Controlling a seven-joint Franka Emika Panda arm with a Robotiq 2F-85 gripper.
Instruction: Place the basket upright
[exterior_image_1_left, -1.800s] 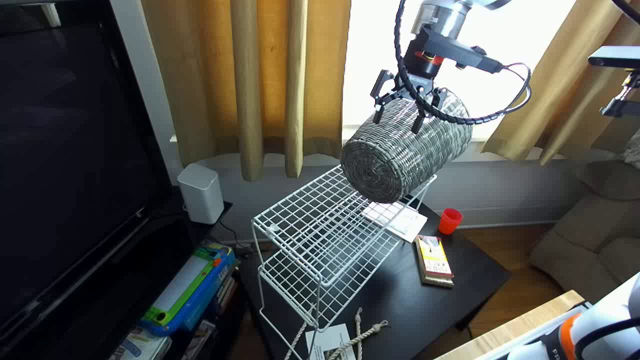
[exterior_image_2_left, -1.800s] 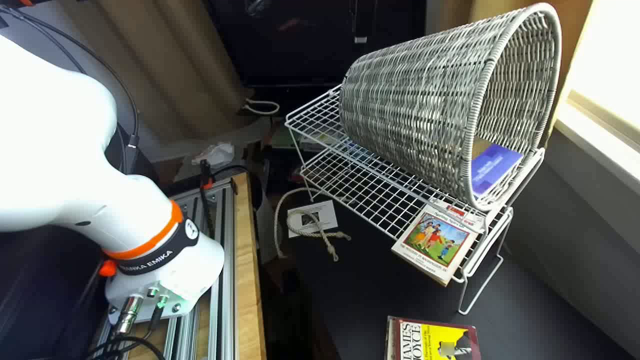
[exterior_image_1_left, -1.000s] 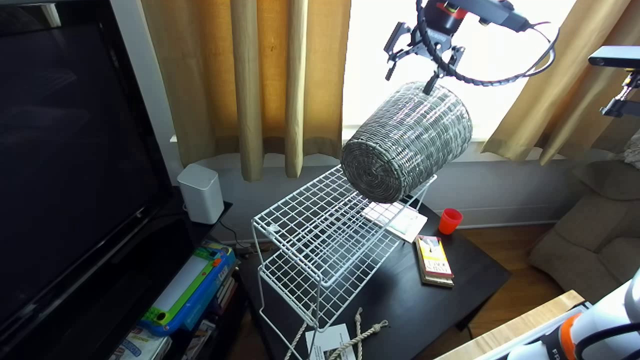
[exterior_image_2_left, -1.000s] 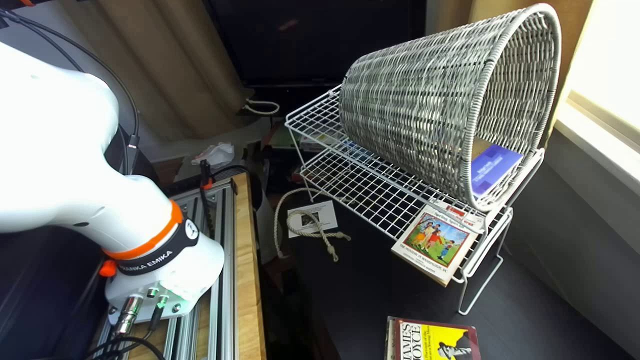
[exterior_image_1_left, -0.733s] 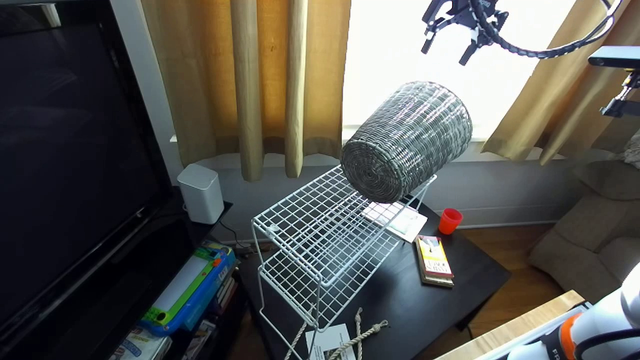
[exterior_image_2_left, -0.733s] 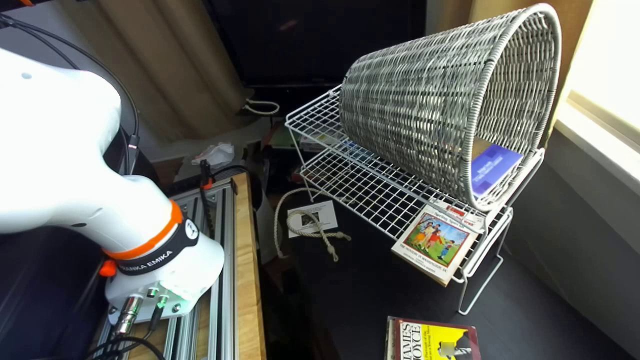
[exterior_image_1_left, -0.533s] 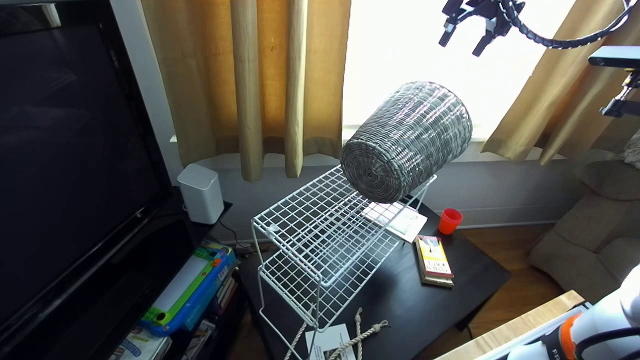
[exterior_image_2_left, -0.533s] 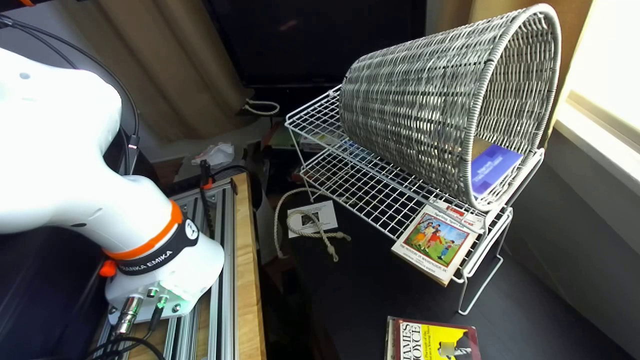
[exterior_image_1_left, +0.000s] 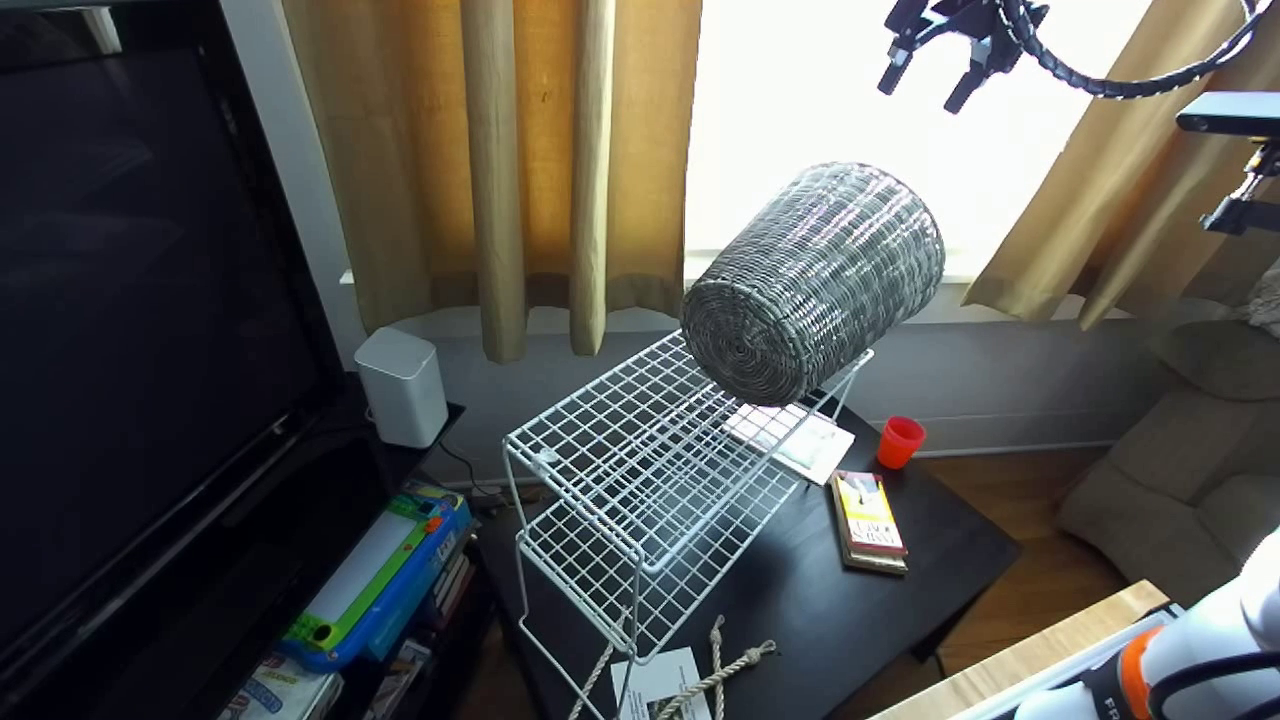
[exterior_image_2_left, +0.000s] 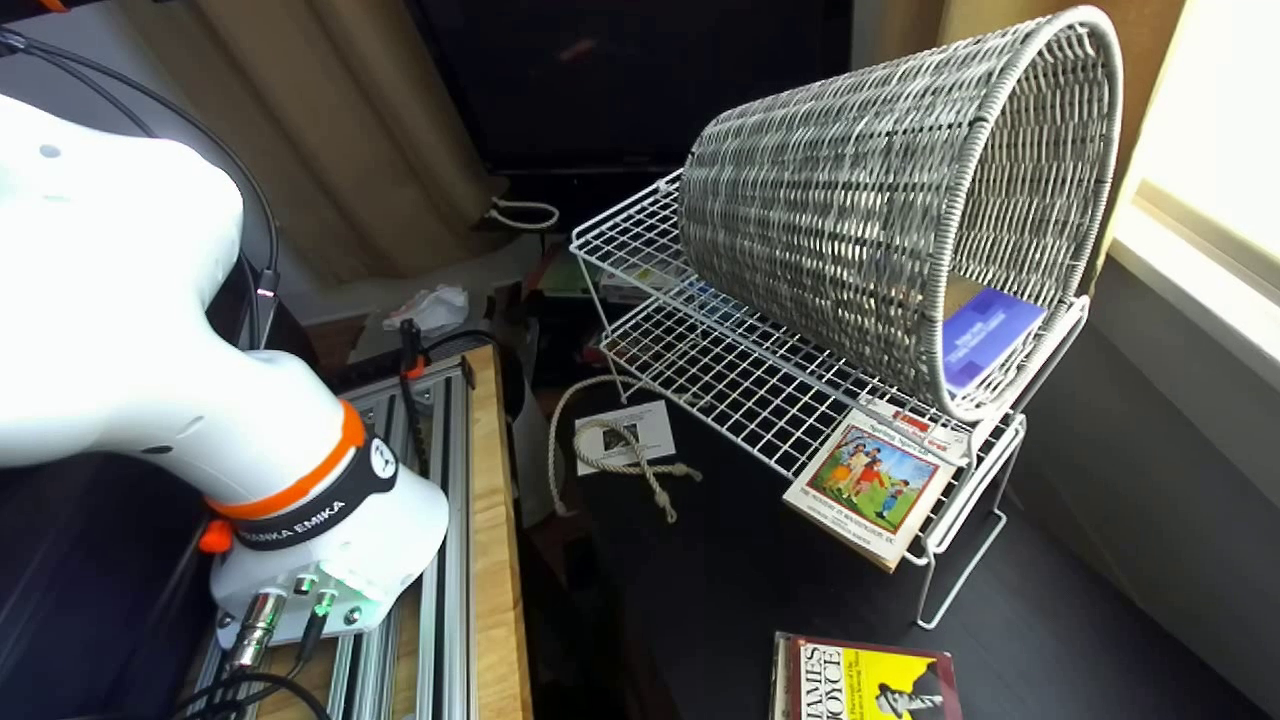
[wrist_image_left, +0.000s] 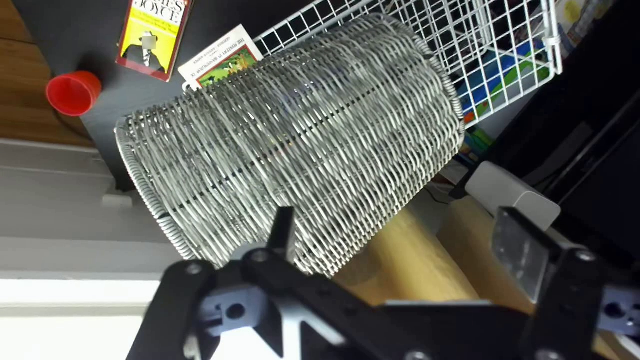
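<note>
In an exterior view, the gripper (exterior_image_1_left: 921, 96) hangs high in front of a bright window (exterior_image_1_left: 790, 100), its two fingers parted with nothing between them. Below and clear of it, the basket (exterior_image_1_left: 815, 285), round and grey, lies on its side across the upper tier of a white wire rack (exterior_image_1_left: 600, 425), base toward the lens. The rack stands on a black table (exterior_image_1_left: 870, 625), where a red cup (exterior_image_1_left: 901, 442) sits upright near a paperback (exterior_image_1_left: 868, 512) marked James Joyce.

In an exterior view, the robot arm (exterior_image_2_left: 130, 300) rises at the left while the basket's open mouth is turned partly toward the lens; a purple book (exterior_image_2_left: 985, 340) lies inside, near the rim. A second volume, a picture-covered book (exterior_image_2_left: 875, 485), rests on the rack's lower tier, jutting past its edge.

In the wrist view, the basket spans the scene beyond the gripper, whose fingers (wrist_image_left: 517, 250) stand wide apart and grasp nothing, one showing in front of the weave.
</note>
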